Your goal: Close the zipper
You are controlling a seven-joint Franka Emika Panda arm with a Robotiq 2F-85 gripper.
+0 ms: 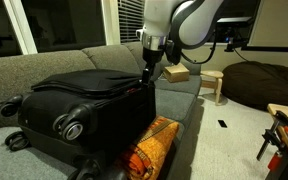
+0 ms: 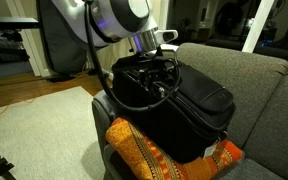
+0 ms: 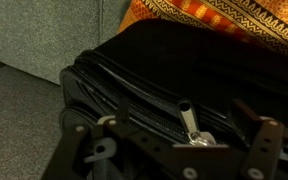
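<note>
We see the gripper (image 3: pixel 174 140), jaws apart, hovering over the zipper (image 3: pixel 134 96) at the black suitcase's (image 1: pixel 79 95) right end.

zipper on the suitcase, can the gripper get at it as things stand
Probably yes: the gripper hangs right at the suitcase edge, jaws open around the zipper pull, with nothing covering it.

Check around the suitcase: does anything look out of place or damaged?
An orange cushion sits against the black suitcase on the sofa. The zipper has its silver pull standing up from the seam. No damage shows.
</note>
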